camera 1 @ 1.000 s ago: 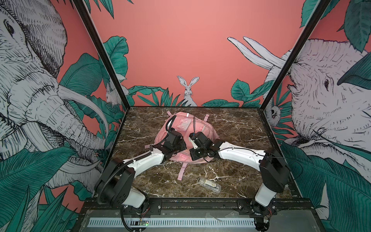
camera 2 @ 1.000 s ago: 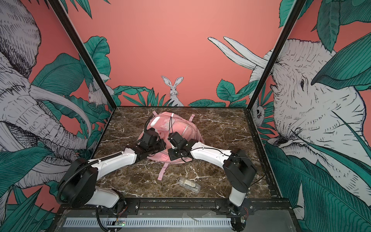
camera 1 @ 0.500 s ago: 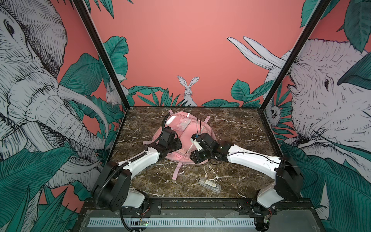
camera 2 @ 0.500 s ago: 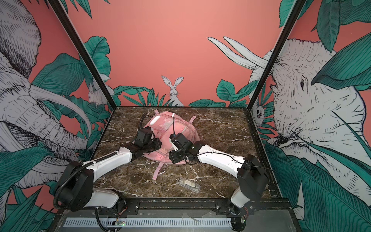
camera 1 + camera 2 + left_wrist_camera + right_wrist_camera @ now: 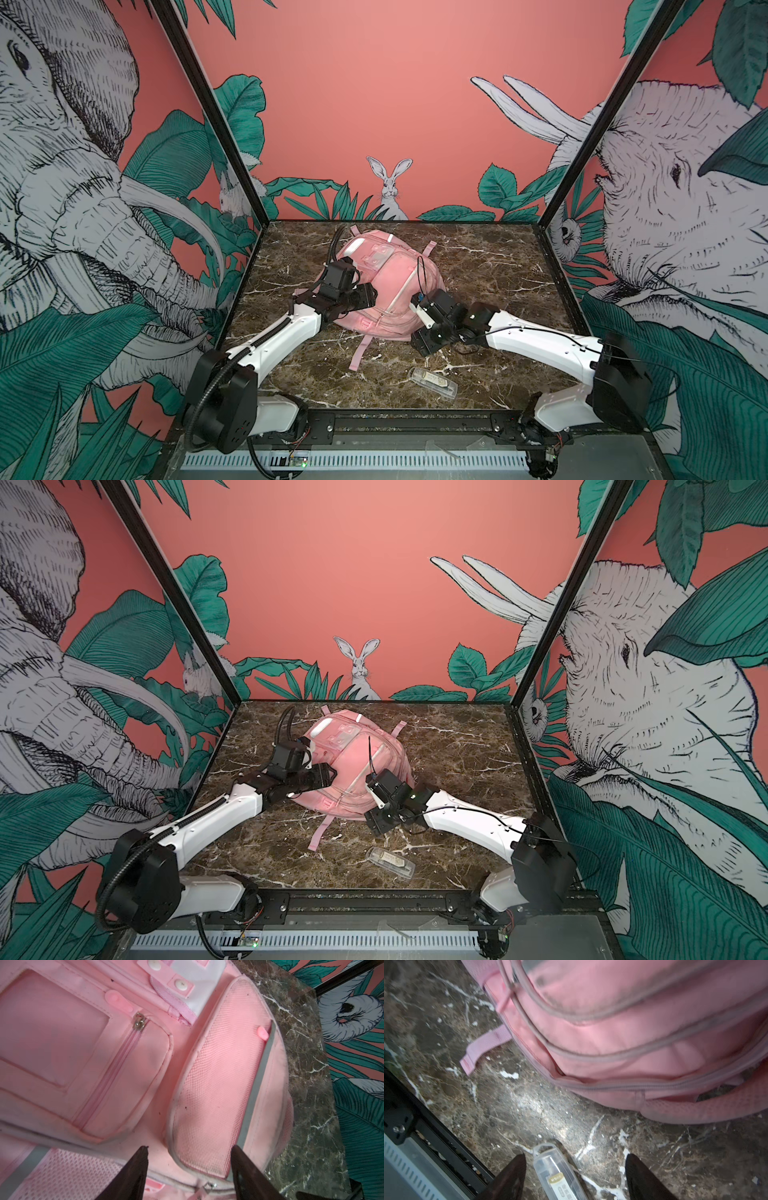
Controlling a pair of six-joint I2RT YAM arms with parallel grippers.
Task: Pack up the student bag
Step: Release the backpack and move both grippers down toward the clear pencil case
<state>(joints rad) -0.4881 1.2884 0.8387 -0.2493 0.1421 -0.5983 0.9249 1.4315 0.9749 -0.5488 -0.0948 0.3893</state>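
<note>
Left wrist view shows your left gripper spread wide and empty, just above the student bag, which lies mid-way across the table. Your right gripper, equally wide and empty, hangs beside the bag's near edge, close to a clear case.

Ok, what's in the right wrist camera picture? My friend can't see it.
A big pink student bag lies on a dark marble table, one loose strap end flat beside it. Nearer the camera, the right hand is open, and a small clear plastic case on the table shows between its two dark fingers.
</note>
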